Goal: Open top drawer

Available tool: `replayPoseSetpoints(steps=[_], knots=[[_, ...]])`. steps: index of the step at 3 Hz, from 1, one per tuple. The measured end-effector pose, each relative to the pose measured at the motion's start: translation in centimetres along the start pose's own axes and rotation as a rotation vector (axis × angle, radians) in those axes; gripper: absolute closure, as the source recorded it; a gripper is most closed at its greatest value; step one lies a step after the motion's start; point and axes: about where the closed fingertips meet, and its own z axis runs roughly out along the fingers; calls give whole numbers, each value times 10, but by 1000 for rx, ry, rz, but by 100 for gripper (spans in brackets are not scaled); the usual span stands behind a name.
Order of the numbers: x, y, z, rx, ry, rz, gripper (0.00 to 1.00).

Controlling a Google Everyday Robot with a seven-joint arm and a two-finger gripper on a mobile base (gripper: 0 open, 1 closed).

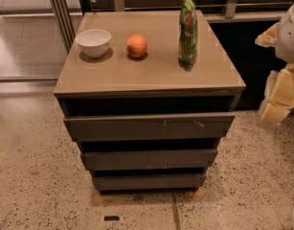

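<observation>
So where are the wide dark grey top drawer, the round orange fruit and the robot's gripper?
wide dark grey top drawer (149,127): camera view, front's centre.
round orange fruit (137,45): camera view, its middle.
pale gripper (281,96): camera view, right edge, its body.

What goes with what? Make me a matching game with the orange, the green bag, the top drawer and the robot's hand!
Things:
1. orange
2. green bag
3. top drawer
4. hand

Clues:
A. has pale scratches right of centre
B. at the right edge of the view, off to the side of the cabinet
C. standing upright
D. round, next to the white bowl

Pairs: 1-D, 2-C, 3-A, 4-B
</observation>
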Motion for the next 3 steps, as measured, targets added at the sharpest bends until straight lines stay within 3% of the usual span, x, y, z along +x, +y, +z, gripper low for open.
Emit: replayPoseSetpoints(steps=[2,3], knots=[[-2,-4,12,18,-26,7,0],[-6,-11,53,26,-93,42,0]])
